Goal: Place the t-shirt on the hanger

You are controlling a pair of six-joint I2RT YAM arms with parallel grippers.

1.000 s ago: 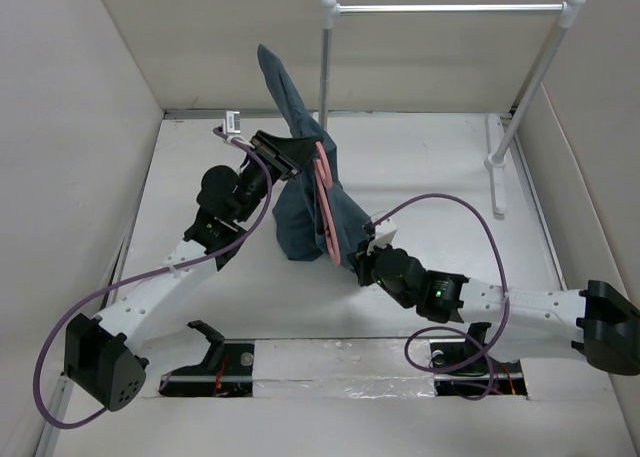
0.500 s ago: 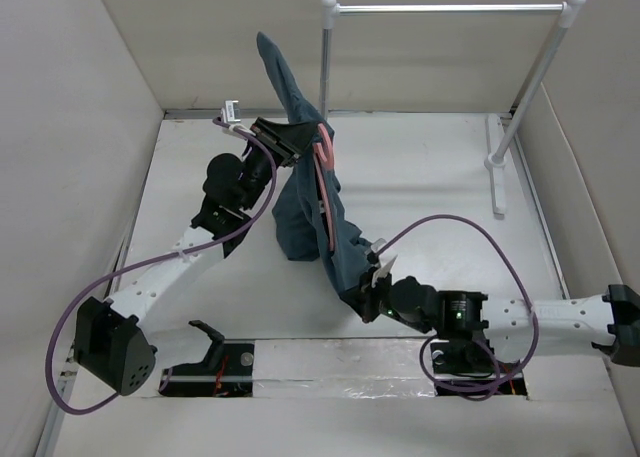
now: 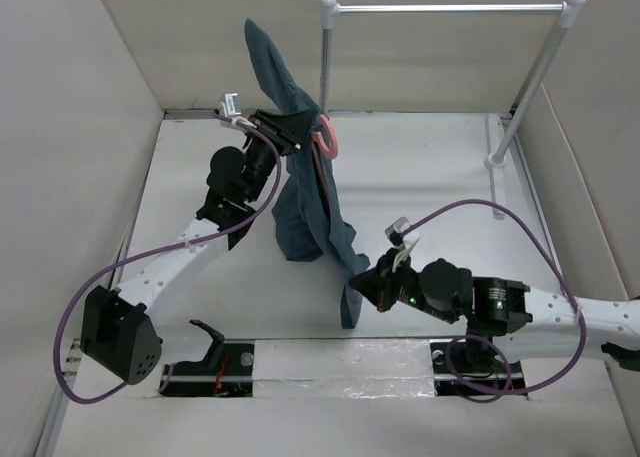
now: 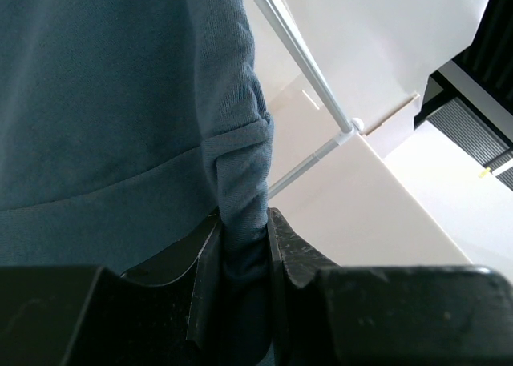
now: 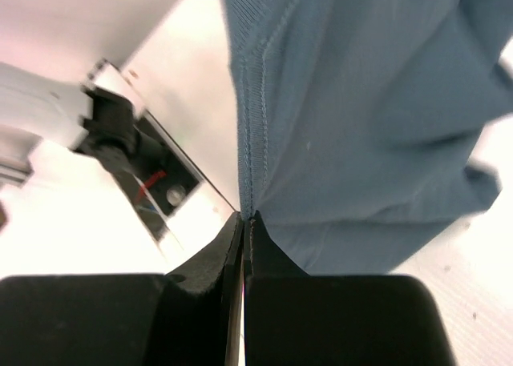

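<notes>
The teal-blue t-shirt (image 3: 305,202) hangs stretched between my two grippers above the table. My left gripper (image 3: 292,137) is shut on a bunched fold of the t-shirt (image 4: 120,102) near its upper part, and a sleeve sticks up above it. The pink hanger (image 3: 327,137) shows only as a curved piece beside the left gripper and a thin straight part below it; the rest is hidden by the cloth. My right gripper (image 3: 368,282) is shut on the stitched hem of the t-shirt (image 5: 361,102) at its lower end, near the front of the table.
The white-and-silver rail (image 3: 450,8) on white posts stands at the back right, one post (image 3: 325,67) close behind the t-shirt. Purple cables loop by both arms. A taped strip with two openings (image 3: 340,360) runs along the table's front edge.
My right gripper has pulled the hem toward the front. My left gripper has risen slightly with the upper cloth. Less of the hanger shows now.
</notes>
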